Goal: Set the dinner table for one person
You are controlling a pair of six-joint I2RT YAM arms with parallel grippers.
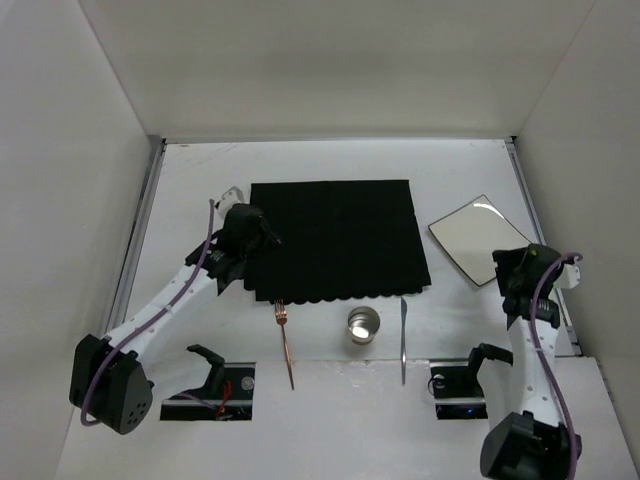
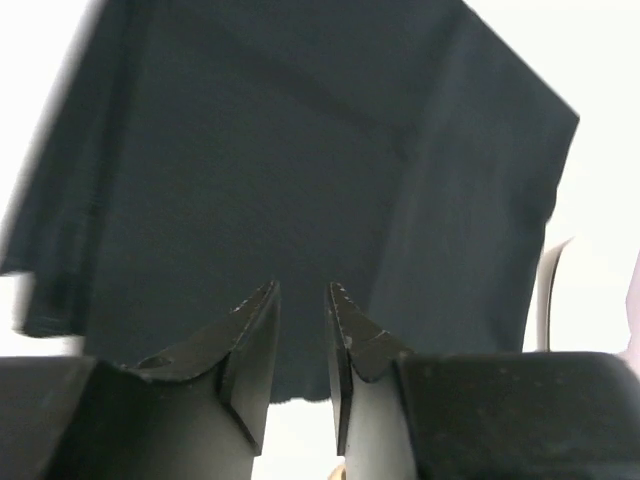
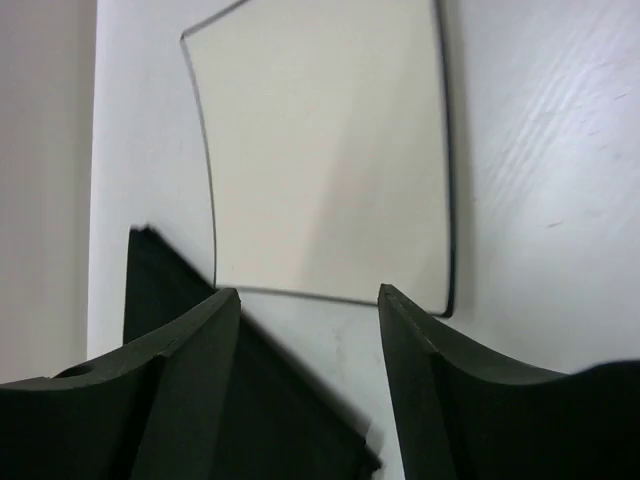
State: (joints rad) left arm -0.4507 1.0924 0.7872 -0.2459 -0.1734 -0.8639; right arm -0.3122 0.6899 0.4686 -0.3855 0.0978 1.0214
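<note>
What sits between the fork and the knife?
A small round cup, standing apart from both the fork and the knife. The top view shows it.

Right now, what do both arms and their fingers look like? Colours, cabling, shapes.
Left arm and right arm: white links, black joint housings and bases, with a purple cable running along each. Left fingers and right fingers: matte black, wedge-shaped, tapering to narrow tips.

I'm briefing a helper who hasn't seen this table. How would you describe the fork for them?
Start at the black placemat in the middle of the white table. Off its near edge lies the fork, left of the cup. It alone is copper-coloured; the knife is grey.
</note>
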